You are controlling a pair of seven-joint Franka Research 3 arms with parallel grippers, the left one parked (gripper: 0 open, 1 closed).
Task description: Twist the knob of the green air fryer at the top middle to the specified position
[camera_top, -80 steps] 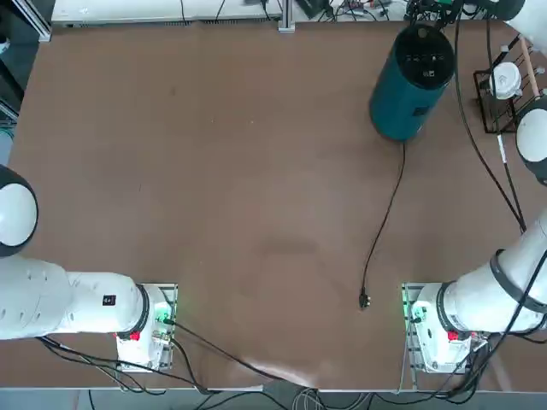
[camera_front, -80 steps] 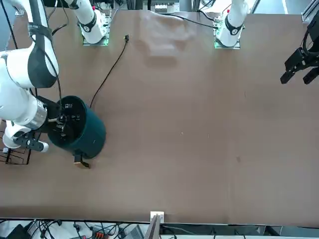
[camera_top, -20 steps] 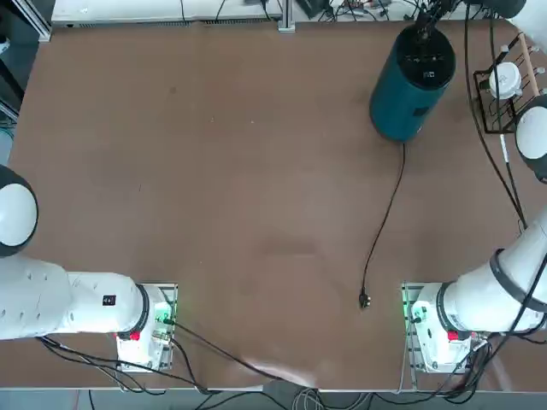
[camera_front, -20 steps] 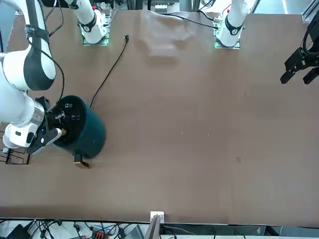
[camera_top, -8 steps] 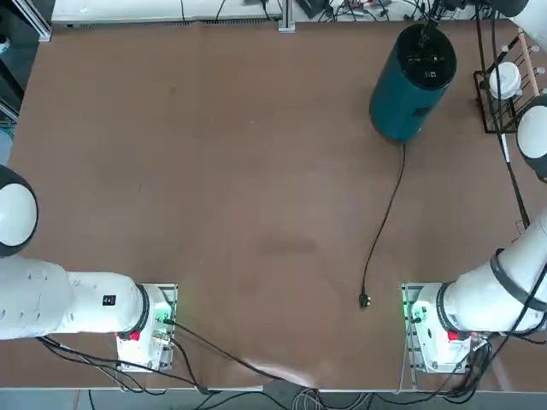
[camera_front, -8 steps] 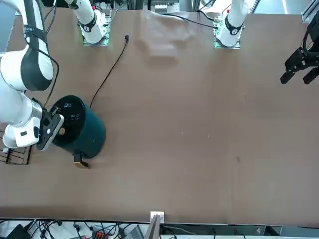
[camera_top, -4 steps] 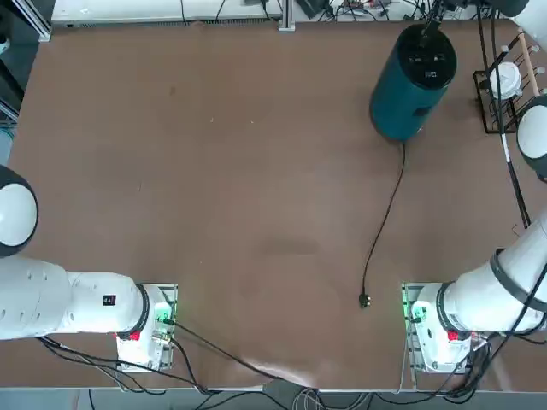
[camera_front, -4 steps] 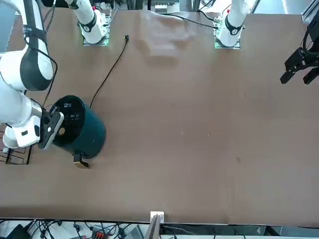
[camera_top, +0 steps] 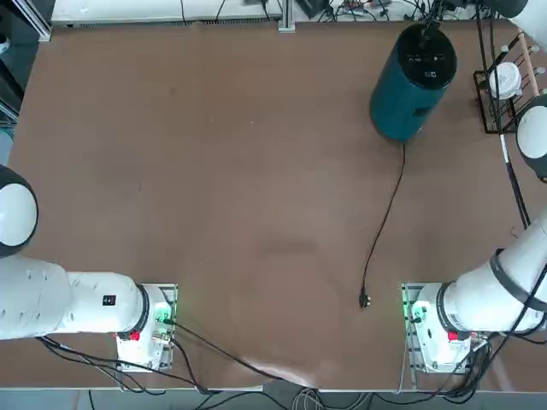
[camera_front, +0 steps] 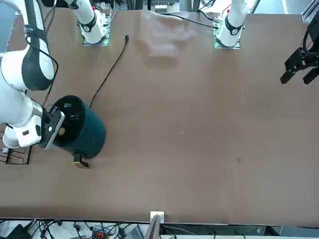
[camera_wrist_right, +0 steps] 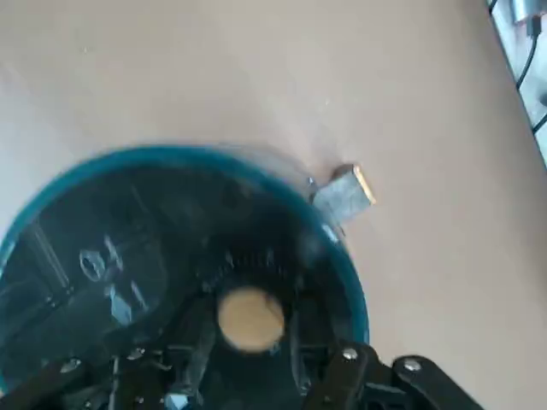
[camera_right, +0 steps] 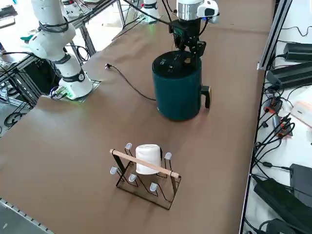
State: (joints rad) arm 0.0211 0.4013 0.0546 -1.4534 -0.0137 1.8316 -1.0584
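The green air fryer [camera_top: 402, 102] stands at the far right of the table, a dark teal cylinder with a black top face [camera_front: 70, 119] bearing white marks. Its small tan knob [camera_wrist_right: 249, 318] sits near the far rim of that face and also shows in the front view [camera_front: 61, 131]. My right gripper [camera_wrist_right: 248, 333] hangs straight down over that rim [camera_right: 191, 48]. It is about half open. One finger [camera_wrist_right: 195, 335] stands on each side of the knob, close to it.
A black wire rack with a white cup [camera_right: 146, 163] stands to the right of the fryer [camera_top: 504, 81]. The fryer's thin black cord [camera_top: 386, 213] trails toward my base and ends in a plug [camera_top: 365, 300]. A tan-tipped handle [camera_right: 206, 96] sticks out of the fryer's far side.
The right gripper has stayed over the fryer's top with only a slight shift. Its fingers have eased apart from the knob.
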